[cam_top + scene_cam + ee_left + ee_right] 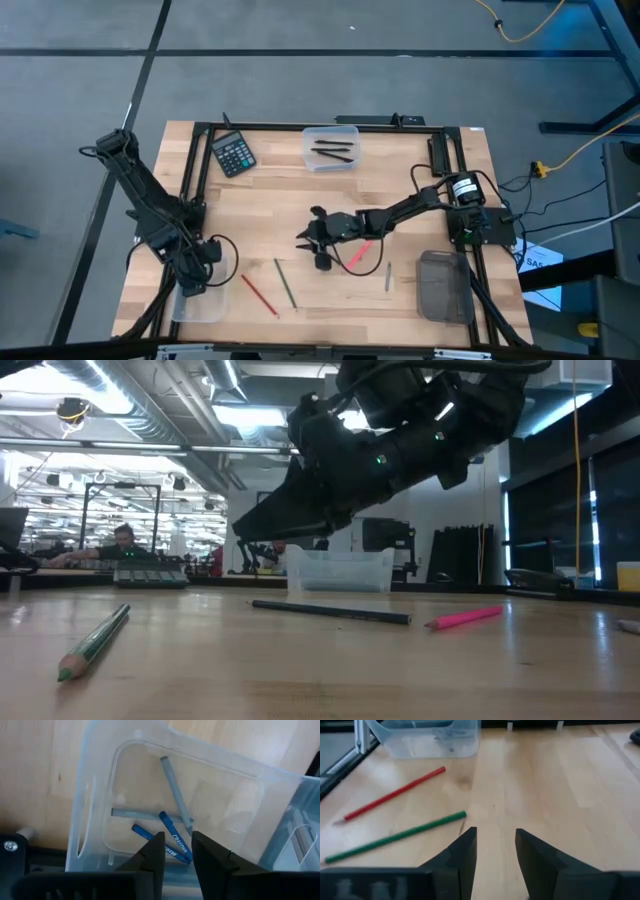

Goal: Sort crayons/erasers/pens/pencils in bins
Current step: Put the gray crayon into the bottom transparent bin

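My right gripper (314, 240) hovers open and empty over the middle of the table; in its wrist view (495, 842) bare wood lies between the fingers. A pink crayon (360, 253) lies flat beside it, and a black pencil (330, 611) lies beneath it. A green pencil (285, 283), a red pencil (258, 295) and a short grey stick (388, 277) lie flat nearer the near edge. My left gripper (178, 845) is open and empty above the clear bin (200, 302) at the near left, which holds grey-blue sticks (175, 790) and blue crayons (172, 837).
A clear bin (331, 147) with black sticks stands at the far edge, a black calculator (233, 153) to its left. The smoky dark bin (443, 285) sits at the near right. A black frame (190, 170) borders the table. People sit in the room behind (125, 545).
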Robot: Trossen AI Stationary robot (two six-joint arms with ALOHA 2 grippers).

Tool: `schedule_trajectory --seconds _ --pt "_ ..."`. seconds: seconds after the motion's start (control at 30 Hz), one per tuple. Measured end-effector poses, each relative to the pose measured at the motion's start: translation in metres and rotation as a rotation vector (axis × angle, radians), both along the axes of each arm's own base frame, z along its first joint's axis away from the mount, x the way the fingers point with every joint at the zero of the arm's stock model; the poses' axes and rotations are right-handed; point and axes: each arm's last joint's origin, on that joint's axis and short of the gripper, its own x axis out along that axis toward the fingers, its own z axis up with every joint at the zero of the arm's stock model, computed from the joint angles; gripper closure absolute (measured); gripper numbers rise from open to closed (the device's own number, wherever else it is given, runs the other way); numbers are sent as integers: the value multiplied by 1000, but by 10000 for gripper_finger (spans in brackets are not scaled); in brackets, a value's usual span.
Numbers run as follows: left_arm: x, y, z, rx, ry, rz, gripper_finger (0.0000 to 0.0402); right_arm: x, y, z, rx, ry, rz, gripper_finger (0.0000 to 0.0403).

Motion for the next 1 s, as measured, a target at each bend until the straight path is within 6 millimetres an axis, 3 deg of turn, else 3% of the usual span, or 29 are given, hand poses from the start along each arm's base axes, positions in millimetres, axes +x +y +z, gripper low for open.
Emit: schedule_trajectory --seconds 0.13,0.33,0.5,0.63,0.7,0.83,1.0 --pt "4 2 0 12 -21 -8 293 4 1 3 -25 82 24 264" --pt "14 8 9 39 -77 -72 291 9 1 19 -269 450 128 264" --pt "28 8 35 85 -253 -126 293 2 -2 60 -429 769 124 264" --pt "42 9 55 252 -508 -159 293 -11 1 98 -590 951 83 268" --pt "48 8 57 337 -632 -153 293 -20 4 109 -569 1033 34 274" --pt "56 -2 45 415 -819 -152 293 -38 31 105 -448 1152 14 292" --pt "66 -10 12 491 -962 -202 293 -73 74 74 -581 1288 195 301"
